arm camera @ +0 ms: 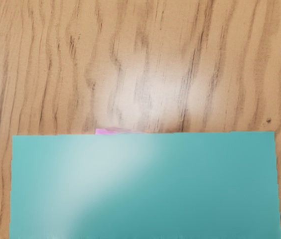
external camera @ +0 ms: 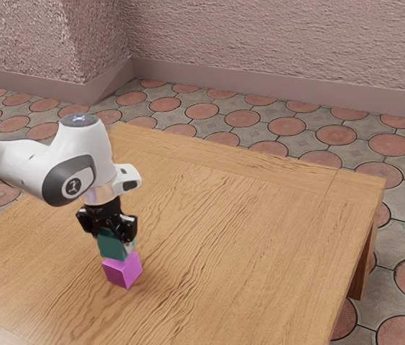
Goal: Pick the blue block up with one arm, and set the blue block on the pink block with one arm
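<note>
A teal-blue block (external camera: pixel 111 248) rests on top of the pink block (external camera: pixel 123 270) on the wooden table (external camera: pixel 245 230). My black gripper (external camera: pixel 108 231) is directly over it, its fingers standing on either side of the blue block's upper part, shut on it. In the wrist view the blue block (arm camera: pixel 143 184) sits large just under my hand, and a thin sliver of the pink block (arm camera: pixel 108 131) peeks out past its edge.
The table's far and right edges drop to a tiled floor (external camera: pixel 310 122). Bare wood spreads toward the exterior view's right of the stacked blocks.
</note>
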Available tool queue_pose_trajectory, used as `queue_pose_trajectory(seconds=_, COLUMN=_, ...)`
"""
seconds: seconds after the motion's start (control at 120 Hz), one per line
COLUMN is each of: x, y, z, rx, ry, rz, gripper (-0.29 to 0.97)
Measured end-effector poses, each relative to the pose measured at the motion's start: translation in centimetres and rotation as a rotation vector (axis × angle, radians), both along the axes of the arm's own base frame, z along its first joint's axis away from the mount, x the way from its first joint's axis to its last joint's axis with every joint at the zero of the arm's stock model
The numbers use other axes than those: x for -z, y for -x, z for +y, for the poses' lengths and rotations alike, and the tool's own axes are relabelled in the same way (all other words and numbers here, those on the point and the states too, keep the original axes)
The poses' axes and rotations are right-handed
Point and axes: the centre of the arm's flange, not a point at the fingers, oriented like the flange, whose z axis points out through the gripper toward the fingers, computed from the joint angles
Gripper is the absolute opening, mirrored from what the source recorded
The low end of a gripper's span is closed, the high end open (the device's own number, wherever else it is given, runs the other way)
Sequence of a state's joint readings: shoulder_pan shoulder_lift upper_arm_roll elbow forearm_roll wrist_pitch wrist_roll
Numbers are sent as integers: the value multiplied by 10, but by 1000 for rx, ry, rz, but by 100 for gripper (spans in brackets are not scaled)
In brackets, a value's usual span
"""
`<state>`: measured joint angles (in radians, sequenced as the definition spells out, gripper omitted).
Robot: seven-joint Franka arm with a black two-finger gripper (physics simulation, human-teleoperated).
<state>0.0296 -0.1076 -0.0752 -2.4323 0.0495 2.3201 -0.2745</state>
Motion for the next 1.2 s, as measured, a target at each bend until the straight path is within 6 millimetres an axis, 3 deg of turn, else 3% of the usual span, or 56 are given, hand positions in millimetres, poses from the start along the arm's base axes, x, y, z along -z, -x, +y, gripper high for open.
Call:
queue_pose_trajectory(seconds=0.142, x=8, y=1, z=-10, rx=-18, ry=0, rz=13, gripper=33)
queue_pose_trajectory(seconds=0.325, x=11, y=0, z=-5, rx=-66, ry=0, rz=17, gripper=34)
queue_pose_trajectory(seconds=0.592, x=5, y=0, z=-5, rx=-99, ry=13, rz=3, gripper=56)
queue_pose_trajectory(seconds=0.792, x=-90, y=8, z=-8, rx=-93, ry=12, rz=-193, gripper=63)
queue_pose_trajectory(seconds=0.917, x=-198, y=-14, z=-9, rx=-42, ry=36, rz=-382, gripper=65)
queue_pose_trajectory(seconds=0.975, x=-235, y=-18, z=-17, rx=-10, ry=49, rz=-406, gripper=66)
queue_pose_trajectory(seconds=1.042, x=-247, y=-16, z=-26, rx=31, ry=53, rz=-384, gripper=67)
queue_pose_trajectory(seconds=1.2, x=-243, y=-9, z=-27, rx=85, ry=51, rz=-290, gripper=67)
